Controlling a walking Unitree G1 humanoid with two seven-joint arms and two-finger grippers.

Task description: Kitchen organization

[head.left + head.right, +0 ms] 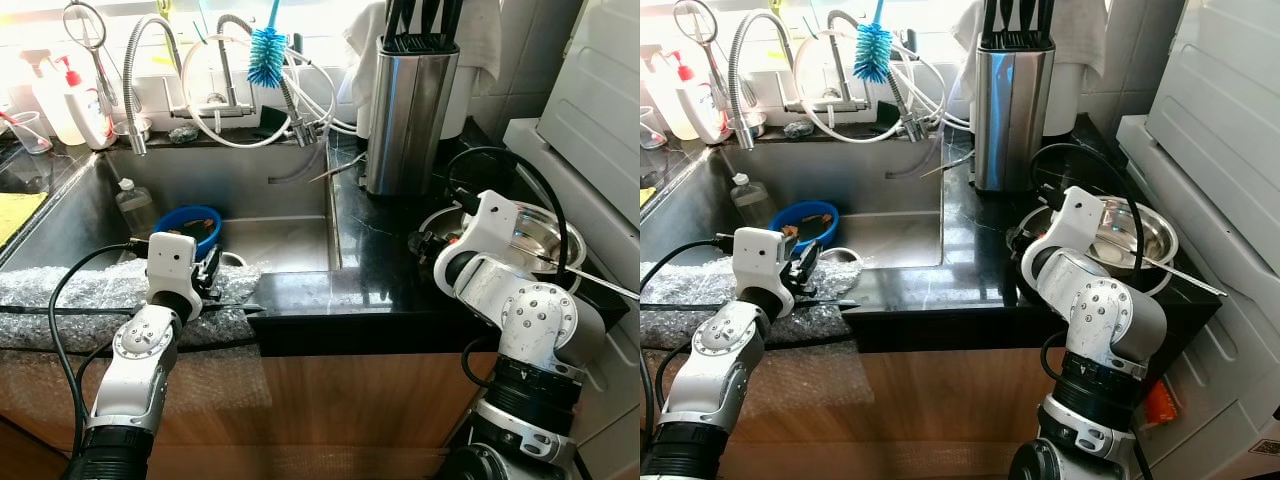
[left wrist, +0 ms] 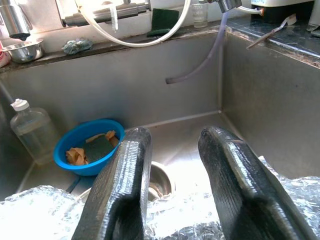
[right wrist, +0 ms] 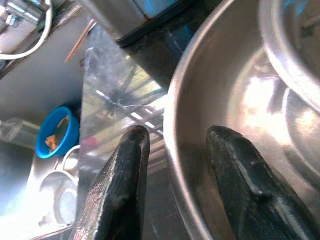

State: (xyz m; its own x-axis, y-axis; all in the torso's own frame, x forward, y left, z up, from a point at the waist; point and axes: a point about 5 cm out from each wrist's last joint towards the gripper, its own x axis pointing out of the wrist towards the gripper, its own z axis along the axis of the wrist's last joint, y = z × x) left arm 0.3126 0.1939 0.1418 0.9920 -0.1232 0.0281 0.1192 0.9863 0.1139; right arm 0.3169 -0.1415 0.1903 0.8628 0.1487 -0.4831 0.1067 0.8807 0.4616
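Steel pan [image 1: 530, 240]: sits on the black tabletop [image 1: 380, 270] right of the sink [image 1: 240, 190], with a smaller steel bowl [image 3: 295, 45] resting inside it.
How it handles: I'd judge it stiff, light and slippery; the thin rim looks like the only place to pinch.
Right claw [image 3: 175, 170]: released, fingers spread astride the pan's near rim, one outside over the tabletop, one inside.
Right arm: elbow bent hard, wrist tipped down toward the pan.
Left claw [image 2: 175, 165]: released, empty, held over the bubble wrap [image 1: 80, 290] on the sink's front edge, aimed into the basin.
In the sink: blue bowl [image 2: 87, 147] of scraps beside a clear bottle [image 2: 30, 130].
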